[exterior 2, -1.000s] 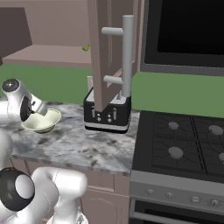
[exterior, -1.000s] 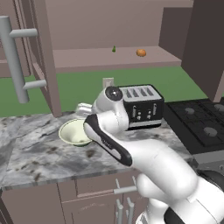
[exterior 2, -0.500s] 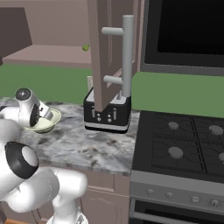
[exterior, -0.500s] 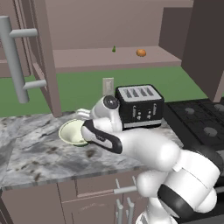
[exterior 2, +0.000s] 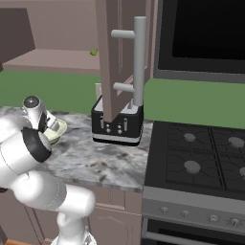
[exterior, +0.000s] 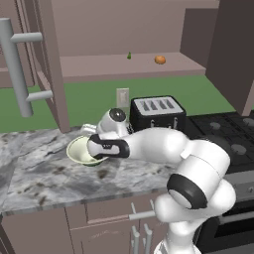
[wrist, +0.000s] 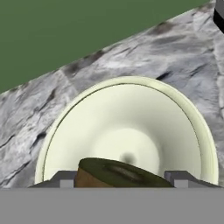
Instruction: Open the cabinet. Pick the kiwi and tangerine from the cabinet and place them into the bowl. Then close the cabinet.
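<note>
Gripper (wrist: pixel 119 180) clamped on kiwi (wrist: pixel 118 173), hanging directly above bowl (wrist: pixel 183 113) on marble worktop (exterior: pixel 44 173). Tangerine (exterior: pixel 159 59) on shelf inside cabinet (exterior: pixel 47 74), doors swung open. Toaster (exterior: pixel 158 113) beside bowl.

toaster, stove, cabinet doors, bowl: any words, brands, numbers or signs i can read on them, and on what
None can be read.
toaster: small pale knobs on its front, no lettering.
stove: front knobs, no markings visible.
cabinet doors: plain panels with silver bar handles.
bowl: plain cream-green, no print.
kiwi between the gripper fingertips: no sticker.
</note>
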Robot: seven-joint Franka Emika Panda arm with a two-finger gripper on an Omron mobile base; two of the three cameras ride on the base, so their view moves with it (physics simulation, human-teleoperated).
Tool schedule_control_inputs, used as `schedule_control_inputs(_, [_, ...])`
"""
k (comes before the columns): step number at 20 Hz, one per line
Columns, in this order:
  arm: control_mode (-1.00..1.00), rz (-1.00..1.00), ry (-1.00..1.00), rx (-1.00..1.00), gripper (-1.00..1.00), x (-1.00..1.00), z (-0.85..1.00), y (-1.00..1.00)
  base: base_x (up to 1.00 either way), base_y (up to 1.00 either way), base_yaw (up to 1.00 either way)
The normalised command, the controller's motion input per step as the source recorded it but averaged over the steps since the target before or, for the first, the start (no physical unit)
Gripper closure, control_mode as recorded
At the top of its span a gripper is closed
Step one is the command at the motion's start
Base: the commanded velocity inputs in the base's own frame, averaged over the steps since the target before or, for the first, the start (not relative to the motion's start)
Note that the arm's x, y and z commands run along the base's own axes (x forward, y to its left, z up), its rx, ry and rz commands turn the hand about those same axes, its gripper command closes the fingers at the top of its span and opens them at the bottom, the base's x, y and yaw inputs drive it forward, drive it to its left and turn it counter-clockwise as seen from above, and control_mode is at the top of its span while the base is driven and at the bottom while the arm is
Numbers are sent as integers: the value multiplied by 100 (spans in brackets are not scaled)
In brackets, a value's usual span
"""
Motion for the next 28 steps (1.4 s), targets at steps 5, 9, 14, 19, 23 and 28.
schedule_control_inputs(5, [-100,0,2,-4,100,19,-5,27,0,0,0])
schedule_control_inputs(9, [-100,0,0,-4,100,0,-4,2,0,0,0])
schedule_control_inputs(14, [-100,0,0,-15,100,1,-16,14,0,0,0])
schedule_control_inputs(19, [-100,0,0,-16,100,8,-20,12,0,0,0])
schedule_control_inputs(23, [-100,0,0,-9,-100,16,-12,4,0,0,0])
schedule_control_inputs(28, [-100,-1,0,-2,-100,13,-3,0,0,0,0])
